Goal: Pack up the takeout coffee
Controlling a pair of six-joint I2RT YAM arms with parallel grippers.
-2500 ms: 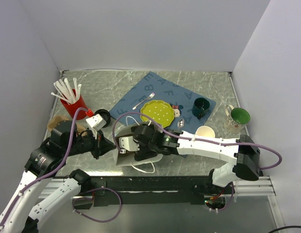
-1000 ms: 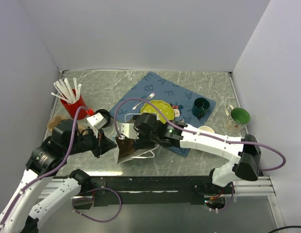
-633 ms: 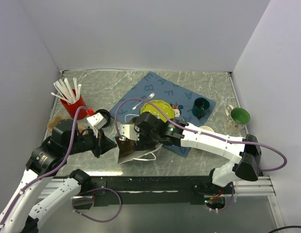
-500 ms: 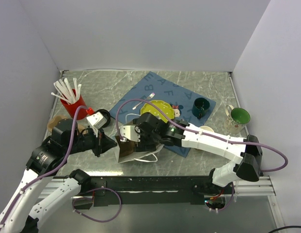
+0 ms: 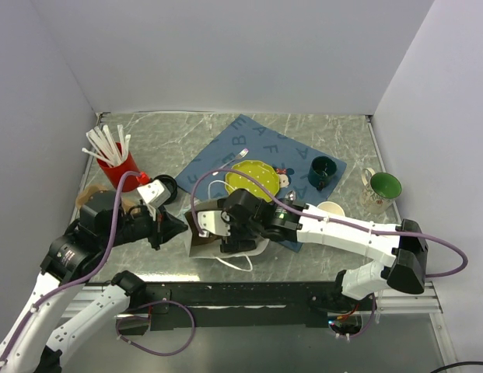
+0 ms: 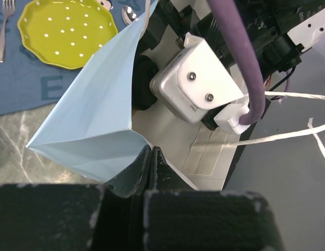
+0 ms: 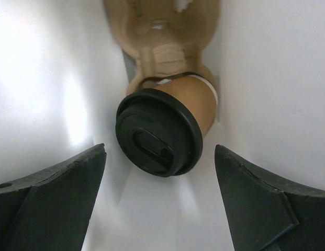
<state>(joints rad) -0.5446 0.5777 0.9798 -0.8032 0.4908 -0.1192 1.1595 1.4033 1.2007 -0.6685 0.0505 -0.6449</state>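
Right wrist: right fingers (image 7: 47,204) spread flanking takeout coffee (image 7: 161,130); left fingers (image 6: 135,175) pinching bag (image 6: 94,120).

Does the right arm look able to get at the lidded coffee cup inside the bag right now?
Probably yes. The right claw is open inside the white bag, its fingers either side of the coffee cup with nothing between, and the left claw pinches the bag's edge.
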